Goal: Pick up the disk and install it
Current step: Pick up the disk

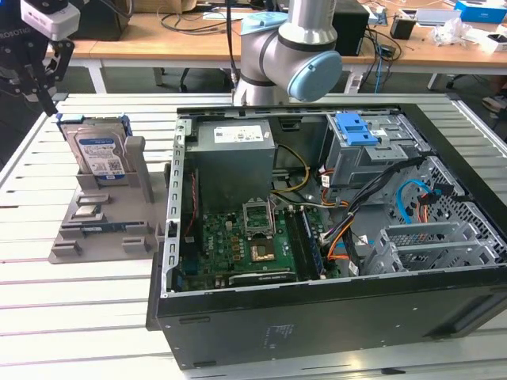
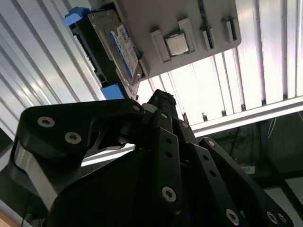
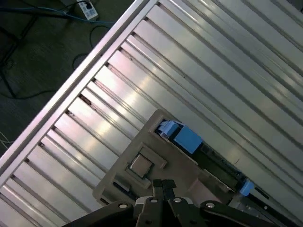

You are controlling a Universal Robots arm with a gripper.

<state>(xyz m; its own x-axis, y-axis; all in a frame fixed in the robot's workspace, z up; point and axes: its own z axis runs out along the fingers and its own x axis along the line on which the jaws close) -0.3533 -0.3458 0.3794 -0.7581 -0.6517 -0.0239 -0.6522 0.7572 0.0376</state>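
The disk stands upright in a slot of the grey holder on the exterior view's left, its blue-and-white label facing the camera and blue rails along its edges. My gripper hangs above and slightly to the left of it, not touching, with its black fingers closed together and nothing between them. The second wrist view shows the disk beyond my fingertips. In the first wrist view the disk's blue rail lies just past my gripper.
An open computer case fills the right of the slatted table, with a grey power-supply box, a motherboard and a drive cage with a blue latch. The holder also carries a processor chip. The table's edge runs nearby.
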